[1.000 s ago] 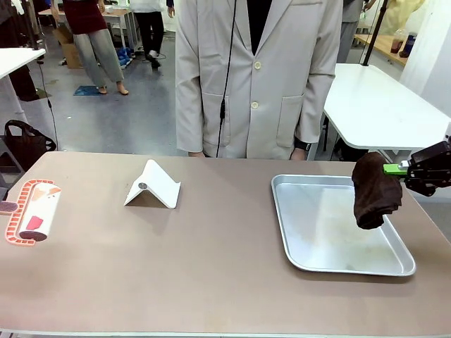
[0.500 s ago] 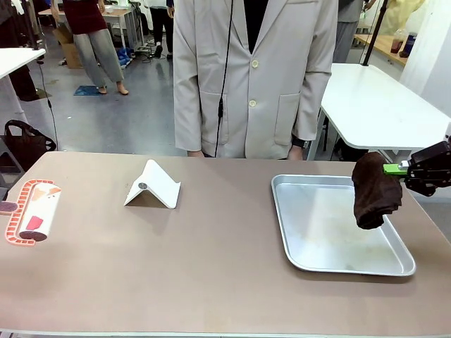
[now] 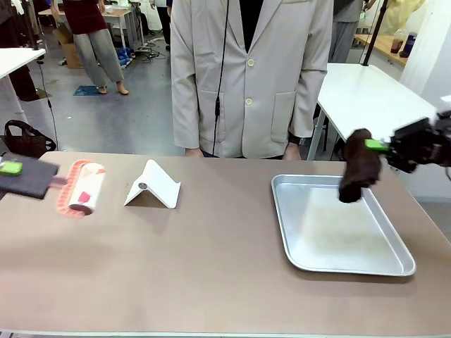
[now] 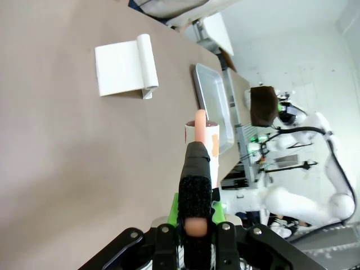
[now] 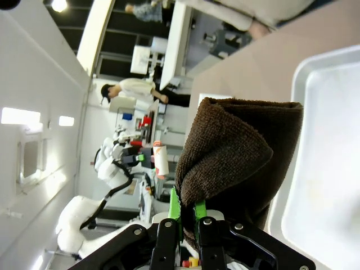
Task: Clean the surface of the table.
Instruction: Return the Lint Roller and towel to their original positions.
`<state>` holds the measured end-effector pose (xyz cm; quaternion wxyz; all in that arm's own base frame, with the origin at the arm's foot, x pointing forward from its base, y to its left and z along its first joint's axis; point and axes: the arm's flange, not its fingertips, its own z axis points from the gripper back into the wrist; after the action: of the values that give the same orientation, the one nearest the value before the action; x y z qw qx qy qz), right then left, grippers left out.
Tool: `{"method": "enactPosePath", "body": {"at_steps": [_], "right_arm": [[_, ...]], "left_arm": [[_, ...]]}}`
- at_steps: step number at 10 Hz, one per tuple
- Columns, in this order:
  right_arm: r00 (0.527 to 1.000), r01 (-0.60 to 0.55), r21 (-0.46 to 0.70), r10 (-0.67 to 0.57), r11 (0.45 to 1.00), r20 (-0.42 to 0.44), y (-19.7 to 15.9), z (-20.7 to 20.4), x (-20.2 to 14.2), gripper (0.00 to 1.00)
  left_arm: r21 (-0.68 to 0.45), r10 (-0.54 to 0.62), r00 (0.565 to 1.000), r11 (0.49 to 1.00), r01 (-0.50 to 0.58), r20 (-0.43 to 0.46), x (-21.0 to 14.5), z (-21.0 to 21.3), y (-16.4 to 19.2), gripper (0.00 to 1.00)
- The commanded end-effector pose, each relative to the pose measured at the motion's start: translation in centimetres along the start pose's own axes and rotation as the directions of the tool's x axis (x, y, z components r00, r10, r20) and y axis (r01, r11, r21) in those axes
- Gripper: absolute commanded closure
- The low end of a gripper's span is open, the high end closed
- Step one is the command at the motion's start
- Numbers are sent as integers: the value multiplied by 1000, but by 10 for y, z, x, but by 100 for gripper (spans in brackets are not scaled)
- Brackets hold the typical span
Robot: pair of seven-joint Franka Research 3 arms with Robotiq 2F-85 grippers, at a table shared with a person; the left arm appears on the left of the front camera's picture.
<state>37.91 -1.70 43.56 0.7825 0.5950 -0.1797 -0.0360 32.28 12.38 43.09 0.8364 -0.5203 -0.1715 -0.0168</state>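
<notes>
The brownish table (image 3: 211,260) spans the front view. At its left end my left gripper (image 3: 13,169) is shut on the dark handle of a lint roller (image 3: 81,189), whose red-and-white roll hangs well above the tabletop. In the left wrist view the roller (image 4: 202,132) points away from the left gripper (image 4: 196,211). My right gripper (image 3: 384,146) is shut on a dark brown cloth (image 3: 358,174) that hangs over the far right of the silver tray (image 3: 306,260). The right wrist view shows the cloth (image 5: 236,152) bunched between the right gripper (image 5: 183,211) pads.
A white folded stand (image 3: 152,186) sits left of centre on the table. A person in a pale coat (image 3: 246,77) stands at the far edge. A white-topped table (image 3: 373,98) is behind on the right.
The lint roller has left the table's left end and now hangs farther right, held by my left gripper. My right gripper has carried the cloth up and to the left.
</notes>
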Motion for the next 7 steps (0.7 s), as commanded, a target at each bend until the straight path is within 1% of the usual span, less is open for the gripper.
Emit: {"method": "enactPosePath", "body": {"at_steps": [1,2,3,4,5,6,7], "right_arm": [[1000,20,-53,-20,998,10,19,-68,2,89],[1000,-6,-102,5,995,-6,27,-105,6,89],[999,-42,-148,36,988,-38,32,-138,4,89],[997,-61,-200,52,978,-52,34,-171,1,89],[996,-78,-256,62,964,-70,31,-204,-3,89],[992,-108,-325,83,940,-90,23,-236,-7,89],[986,-130,-350,86,928,-140,14,-261,-12,89]], "left_arm": [[75,11,999,997,-8,-38,24,-19,-42,77],[115,10,999,993,-5,-42,35,-35,-69,77],[163,30,999,986,-25,-27,44,-52,-91,77],[233,38,999,972,-32,-20,53,-72,-107,77],[300,45,999,953,-34,-28,59,-94,-120,77],[352,38,999,935,-40,12,70,-116,-128,77],[393,28,999,919,-36,25,80,-135,-132,77]]}}
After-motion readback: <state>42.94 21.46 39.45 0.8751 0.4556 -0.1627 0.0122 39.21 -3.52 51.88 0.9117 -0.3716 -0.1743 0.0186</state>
